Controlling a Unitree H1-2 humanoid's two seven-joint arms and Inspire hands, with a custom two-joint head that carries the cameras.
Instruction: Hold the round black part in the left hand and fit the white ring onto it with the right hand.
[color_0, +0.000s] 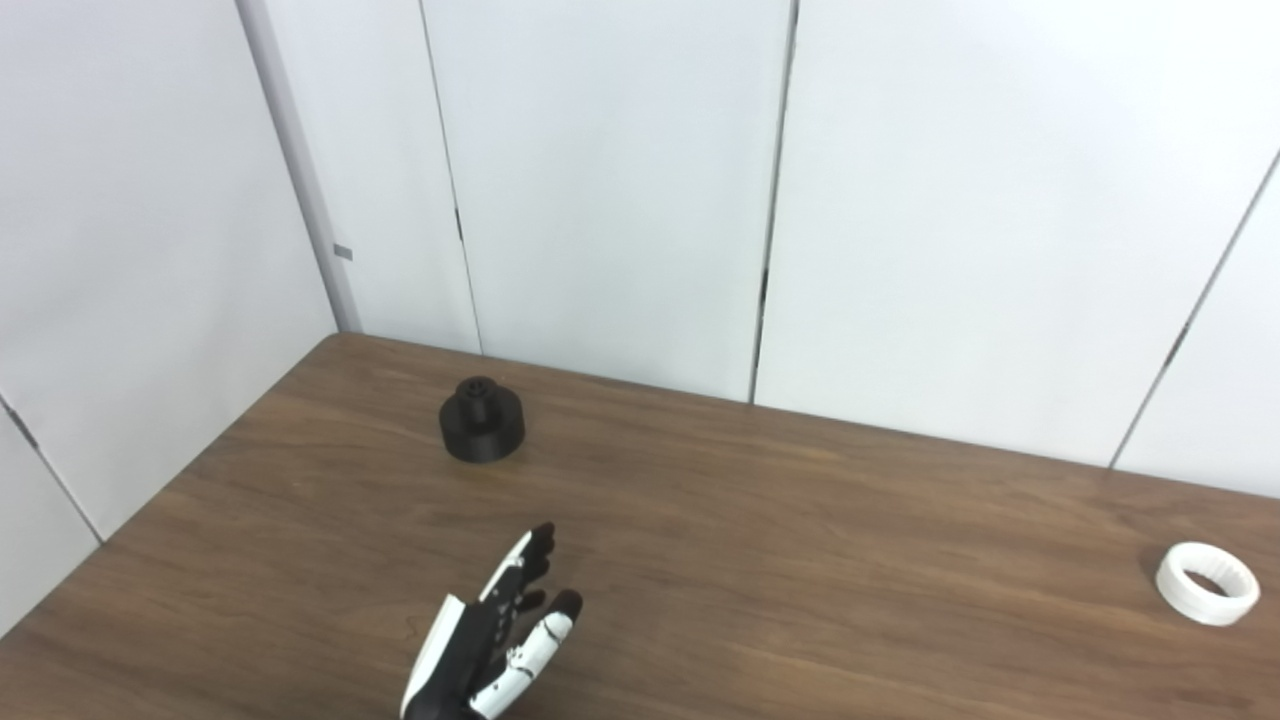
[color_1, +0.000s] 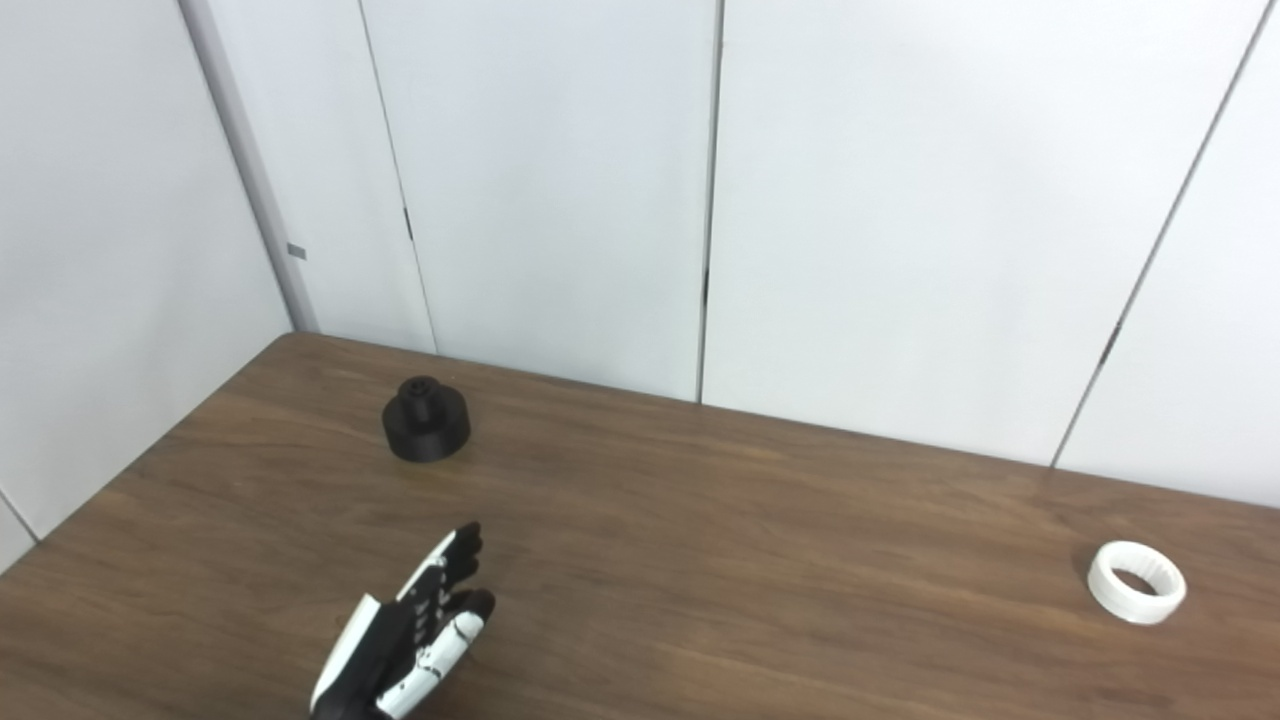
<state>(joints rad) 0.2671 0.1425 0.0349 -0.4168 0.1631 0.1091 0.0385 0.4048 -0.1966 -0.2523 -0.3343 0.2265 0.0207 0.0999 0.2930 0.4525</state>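
The round black part (color_0: 481, 420) stands upright on the brown table, back left, with a small knob on top. Far off at the right side lies the white ring (color_0: 1207, 582) flat on the table. My left hand (color_0: 495, 640) rises from the bottom edge, below and slightly right of the black part and well apart from it. Its fingers are spread and hold nothing. The right hand does not appear in either view.
The wooden table (color_0: 800, 540) runs up to white wall panels (color_0: 620, 200) at the back and on the left. Its left edge slants down toward the lower left corner.
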